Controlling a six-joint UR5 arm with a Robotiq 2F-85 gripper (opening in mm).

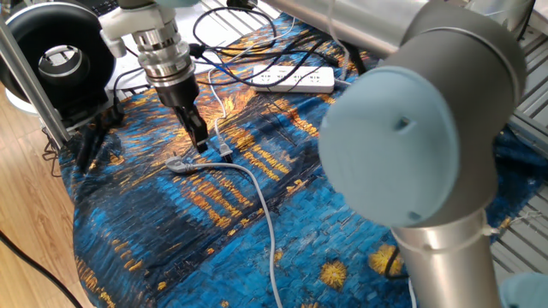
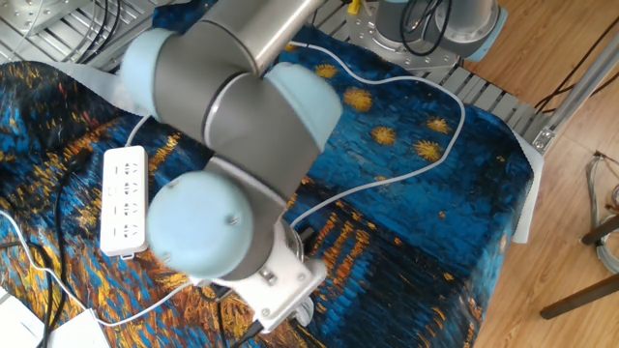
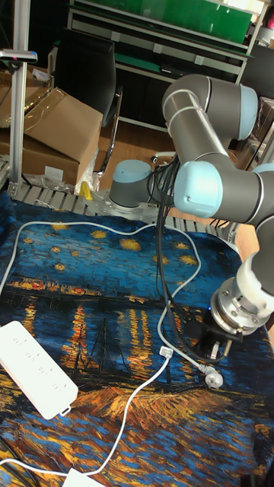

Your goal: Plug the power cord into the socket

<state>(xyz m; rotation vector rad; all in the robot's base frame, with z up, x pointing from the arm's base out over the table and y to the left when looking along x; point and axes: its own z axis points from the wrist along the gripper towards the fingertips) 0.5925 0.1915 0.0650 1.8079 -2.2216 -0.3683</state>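
The power cord's small pale plug (image 1: 224,152) lies on the blue painted cloth, its thin white cable running back toward the socket (image 1: 295,79), a long white power strip at the far edge. My gripper (image 1: 199,141) hangs low over the cloth just left of that plug, between it and the grey plug (image 1: 178,165). In the tall fixed view the small plug (image 3: 165,351) lies left of my gripper (image 3: 215,350), whose dark fingers stand a little apart with nothing between them. My arm hides the gripper in the other fixed view, where the socket (image 2: 126,200) shows at the left.
A thicker grey cable (image 1: 257,201) runs from the grey plug toward the cloth's near edge. Black cables (image 1: 235,43) loop near the power strip. A black round device (image 1: 60,56) and a metal post stand at the far left. My own arm's big joints fill the right side.
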